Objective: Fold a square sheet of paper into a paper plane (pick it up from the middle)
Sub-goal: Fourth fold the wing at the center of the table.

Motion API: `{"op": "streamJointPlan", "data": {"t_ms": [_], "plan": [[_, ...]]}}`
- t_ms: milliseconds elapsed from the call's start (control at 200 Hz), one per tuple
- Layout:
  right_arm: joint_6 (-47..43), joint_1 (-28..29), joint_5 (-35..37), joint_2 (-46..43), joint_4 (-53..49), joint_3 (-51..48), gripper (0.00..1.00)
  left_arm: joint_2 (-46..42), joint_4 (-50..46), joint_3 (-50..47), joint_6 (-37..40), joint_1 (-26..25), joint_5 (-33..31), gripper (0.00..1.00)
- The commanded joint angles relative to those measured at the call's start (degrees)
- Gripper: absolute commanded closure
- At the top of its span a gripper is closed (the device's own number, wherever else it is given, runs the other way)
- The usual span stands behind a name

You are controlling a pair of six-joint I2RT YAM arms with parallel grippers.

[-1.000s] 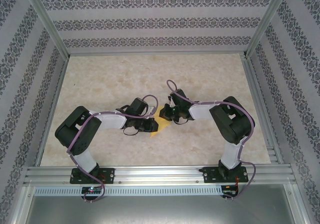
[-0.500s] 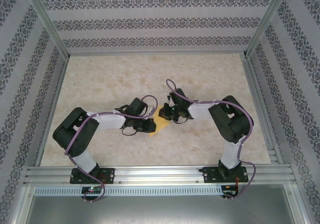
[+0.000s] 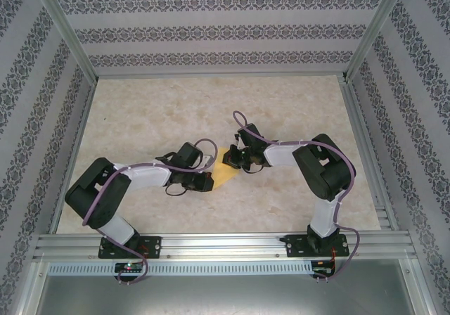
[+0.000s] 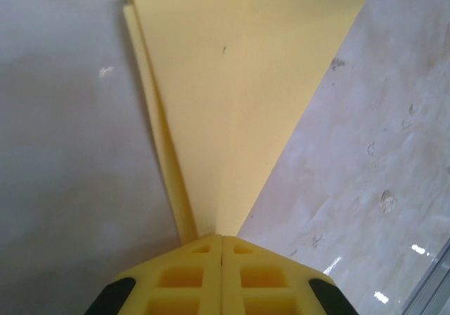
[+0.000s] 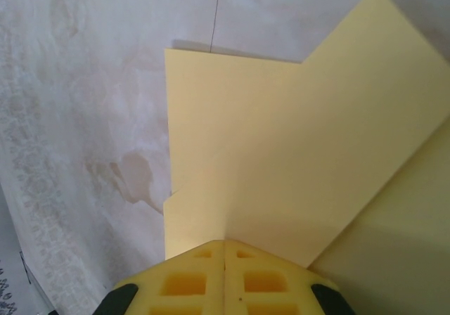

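The square sheet of paper is yellow-orange and folded into layers, held between both grippers at mid-table. In the left wrist view it forms the paper plane's narrow pointed wedge with a centre crease, its tip pinched in my left gripper, which is shut on it. A second layer edge runs along the wedge's left side. My right gripper is shut on the other end, where overlapping flaps of the paper spread out. From above, the left gripper and the right gripper face each other.
The beige marbled table is ringed by aluminium rails and patterned walls. A stain marks the tabletop left of the paper. Both arm bases sit on the near rail.
My left arm has drawn back to the left and lower, and its jaws have closed fully on the paper. More yellow paper shows between the grippers. The right arm has barely moved.
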Motion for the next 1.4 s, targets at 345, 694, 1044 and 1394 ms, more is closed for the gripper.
{"op": "streamJointPlan", "data": {"t_ms": [345, 694, 1044, 1394], "plan": [[-1.39, -0.47, 6.38, 5.18, -7.91, -2.13, 1.0, -8.07, 3.73, 0.4, -1.68, 1.3, 4.65, 0.94], [-0.86, -0.36, 5.98, 5.96, -7.05, -2.44, 1.0, 2.75, 9.69, 5.74, -3.61, 1.28, 3.56, 0.9], [-0.97, -0.36, 5.9, 6.05, -7.13, -2.74, 1.0, 9.57, 9.43, 7.27, -0.79, 1.44, 0.81, 0.92], [-2.01, -0.5, 5.99, 5.35, -8.76, -3.51, 1.0, 5.26, 8.52, -1.35, -1.16, 2.36, 2.61, 0.94]]}}
